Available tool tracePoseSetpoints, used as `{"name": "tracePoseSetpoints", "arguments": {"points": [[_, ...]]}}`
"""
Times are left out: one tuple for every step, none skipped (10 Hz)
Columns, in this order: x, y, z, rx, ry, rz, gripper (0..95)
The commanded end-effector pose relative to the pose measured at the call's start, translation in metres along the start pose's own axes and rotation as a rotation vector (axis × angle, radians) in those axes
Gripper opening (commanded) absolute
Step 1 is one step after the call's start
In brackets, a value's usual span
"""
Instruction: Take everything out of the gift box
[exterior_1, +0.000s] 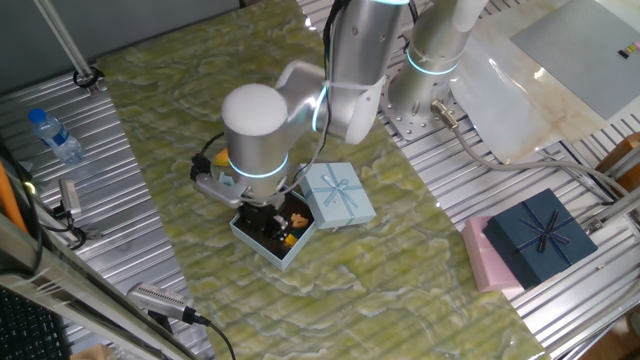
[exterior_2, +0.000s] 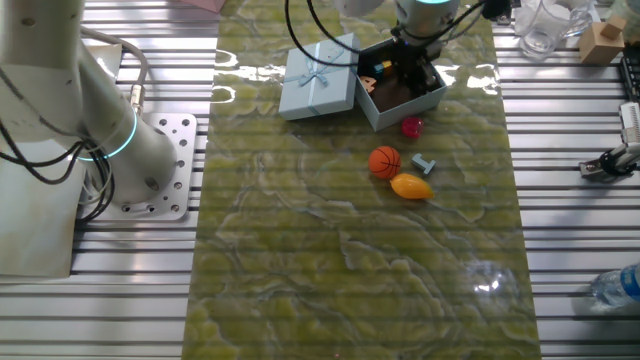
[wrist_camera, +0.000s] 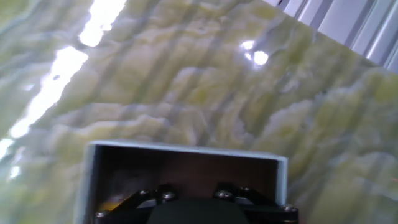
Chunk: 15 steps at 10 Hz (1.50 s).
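I am holding my pincer (exterior_2: 415, 75) down inside the gift box (exterior_2: 400, 108), and I cannot tell whether its tips are apart or together, since my wrist is covering them in one fixed view and the hand view is showing only the dark base with its screws. The gift box is sitting open on the green marbled tabletop (exterior_2: 350, 260), near the far end in the other fixed view, its square sides turned at a slant to the tabletop's edges, its dark brown inside facing up. Its pale-blue lid (exterior_2: 318, 78) is lying bow-side up just beside it, touching or nearly touching one wall. Inside the box I am seeing an orange number-4 piece and a small blue-and-yellow block against the brown floor, close by my pincer.

Out on the tabletop, the magenta piece (exterior_2: 411, 126) is lying just beside the box's near wall. Farther out the orange basketball (exterior_2: 385, 161) is resting next to the yellow-orange mango-like fruit (exterior_2: 411, 186), whose long axis is running roughly across the tabletop's width, with a small grey-blue piece (exterior_2: 424, 164) lying between them and a little to the side.

Off the tabletop, a dark navy box (exterior_1: 538, 238) with a bow is sitting on a pink box (exterior_1: 484, 262). I am reading no writing or labels anywhere
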<state>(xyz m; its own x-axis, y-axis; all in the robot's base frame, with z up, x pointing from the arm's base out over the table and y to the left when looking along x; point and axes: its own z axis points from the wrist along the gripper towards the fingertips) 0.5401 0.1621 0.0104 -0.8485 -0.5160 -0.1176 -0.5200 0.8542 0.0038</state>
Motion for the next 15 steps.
{"name": "tracePoseSetpoints", "arguments": {"points": [[0.004,-0.002,-0.021,-0.023,0.012,-0.022,38.0],[0.004,-0.004,-0.024,-0.025,0.016,-0.024,57.0],[0.004,-0.003,-0.024,-0.03,0.018,-0.022,57.0],[0.005,-0.002,-0.025,-0.048,0.018,-0.018,57.0],[0.005,0.001,-0.027,-0.068,0.02,-0.009,57.0],[0.005,0.005,-0.03,-0.076,0.026,-0.001,57.0],[0.005,0.009,-0.033,-0.073,0.026,-0.002,38.0],[0.004,0.01,-0.034,-0.068,0.029,0.001,38.0],[0.003,0.012,-0.036,-0.07,0.029,0.004,38.0],[0.003,0.013,-0.036,-0.071,0.031,0.008,38.0],[0.002,0.014,-0.036,-0.076,0.031,0.013,38.0],[0.003,0.015,-0.036,-0.081,0.034,0.013,38.0],[0.003,0.016,-0.037,-0.083,0.035,0.015,38.0],[0.003,0.017,-0.037,-0.083,0.035,0.015,38.0],[0.003,0.017,-0.038,-0.084,0.034,0.015,38.0]]}}
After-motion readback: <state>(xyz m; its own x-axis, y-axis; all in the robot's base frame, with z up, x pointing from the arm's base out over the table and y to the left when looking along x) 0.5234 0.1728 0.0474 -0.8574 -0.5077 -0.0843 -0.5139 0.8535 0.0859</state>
